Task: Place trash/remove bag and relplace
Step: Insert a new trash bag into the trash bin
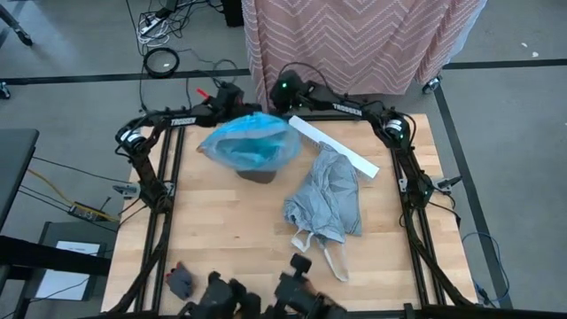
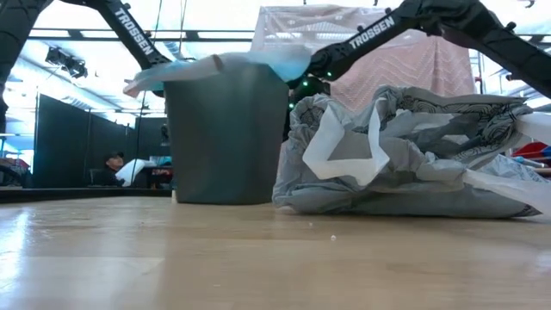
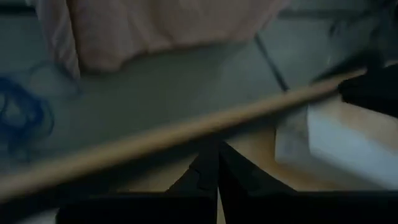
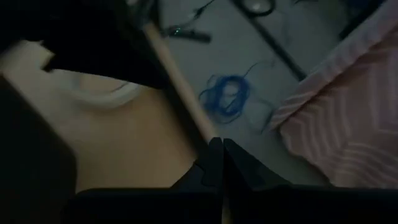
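Starting at the left: left pincer [image 3: 217, 171] pressed together on nothing, in motion at the far edge of the counter [image 1: 221, 248], just behind the bin. Best spread wide before coming down, then closed on a single fold of plastic at the bin's left rim rather than on a bunched handful.

Moving right to the blue bag [image 1: 248, 143]: draped and puffed over the top of the dark bin [image 2: 225, 129], near the far edge, left of centre. Skirt flaring out past the rim in the low view, not yet pulled snug by the look of it. Probably the step in hand: seating this liner. Worth tugging down evenly on opposite sides, slowly, to avoid tipping a light bin or tearing thin film. Worth pressing the middle down inside as well, to let the air out.

Next, right pincer [image 4: 222, 155], likewise closed tight and empty, hovering at the far edge just right of the bin. Well suited to take the right rim, mirroring the other arm.

Further right, long white box [image 1: 335, 147] lying slantwise close to the bin; to be kept clear of on any sweep.

Last, grey bag [image 1: 326, 197], out of the bin and lying crumpled right of centre, handles [image 1: 335, 264] trailing toward the near edge.
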You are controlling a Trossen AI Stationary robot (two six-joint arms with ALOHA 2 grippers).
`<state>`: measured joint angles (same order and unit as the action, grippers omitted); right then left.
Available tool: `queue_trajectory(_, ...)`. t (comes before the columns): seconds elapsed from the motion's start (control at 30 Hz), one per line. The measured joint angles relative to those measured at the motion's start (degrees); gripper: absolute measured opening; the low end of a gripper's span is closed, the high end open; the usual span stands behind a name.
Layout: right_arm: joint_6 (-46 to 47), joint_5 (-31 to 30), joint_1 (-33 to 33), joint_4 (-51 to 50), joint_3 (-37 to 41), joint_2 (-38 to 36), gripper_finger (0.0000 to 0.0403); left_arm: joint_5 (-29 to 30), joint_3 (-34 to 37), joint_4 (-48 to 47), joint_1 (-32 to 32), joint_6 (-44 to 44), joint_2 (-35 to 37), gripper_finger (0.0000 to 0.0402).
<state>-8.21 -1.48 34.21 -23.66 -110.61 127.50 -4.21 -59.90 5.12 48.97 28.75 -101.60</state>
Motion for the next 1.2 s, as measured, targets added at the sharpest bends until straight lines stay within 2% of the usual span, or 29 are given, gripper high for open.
queue_trajectory(0.23,0.0,-0.2,-5.2,-9.8,0.0,0.0,0.0,-1.4,0.0,-13.0,-5.2,-1.5,0.0,0.0007)
queue_trajectory(0.4,-1.4,-1.7,-7.7,-11.5,0.0,-0.2,0.0,3.4,0.0,-20.7,-7.3,-3.6,0.1,0.0007)
queue_trajectory(0.57,-3.1,-3.8,-6.9,-12.5,0.0,-2.2,0.0,3.7,0.1,-20.4,-3.7,-7.7,2.3,0.0008)
queue_trajectory(0.73,-4.7,-4.8,-2.5,-13.8,0.0,-6.6,0.0007,4.9,-0.2,-21.1,3.4,-10.7,5.4,0.0015)
queue_trajectory(0.77,-5.8,-4.5,-1.6,-14.7,0.0,-8.0,0.0013,4.2,-0.2,-22.1,5.0,-11.5,6.5,0.0017)
queue_trajectory(0.83,-8.8,-3.0,0.2,-16.2,0.0,-11.8,0.003,-1.1,-0.2,-21.0,8.1,-14.0,9.2,0.0021)
queue_trajectory(1.0,-15.9,7.5,1.5,-17.6,0.0,-24.0,0.0089,-20.2,-0.8,-17.8,14.1,-16.8,20.3,0.0024)
queue_trajectory(1.1,-16.2,12.3,-1.1,-18.2,0.0,-30.8,0.0123,-22.6,-2.9,-24.7,14.0,-23.3,30.7,0.0019)
queue_trajectory(1.2,-17.8,12.1,-5.8,-20.7,-0.1,-35.7,0.0156,-20.8,-5.8,-34.5,10.5,-31.7,41.0,0.0013)
